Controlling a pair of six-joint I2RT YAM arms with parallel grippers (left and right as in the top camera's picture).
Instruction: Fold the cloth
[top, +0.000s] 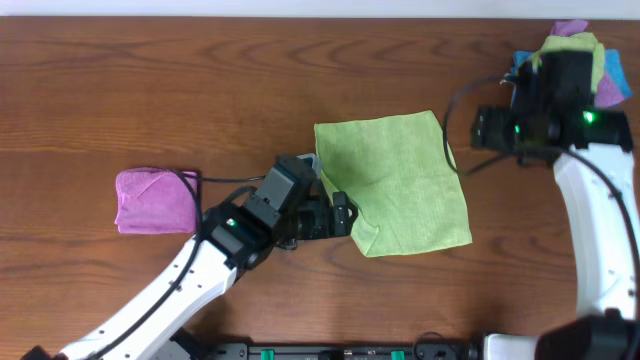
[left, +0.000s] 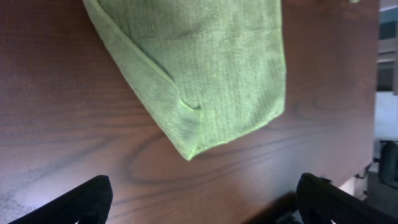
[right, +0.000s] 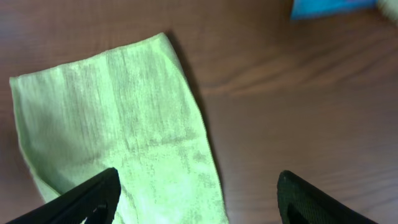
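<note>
Cloth (top: 395, 185) lies on the table (top: 200, 80), one edge folded over, left hand (left: 206, 202) and right hand (right: 196, 196) both spread wide, empty.

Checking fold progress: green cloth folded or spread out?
Mostly spread. The cloth lies flat as a rough square on the table; only a narrow strip at its corner near the left hand is turned over.

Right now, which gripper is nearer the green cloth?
Left. The left gripper sits open at the lower-left corner of the cloth in the overhead view, almost at its edge. The right gripper, also open, hangs off the upper-right corner with a visible gap.
</note>
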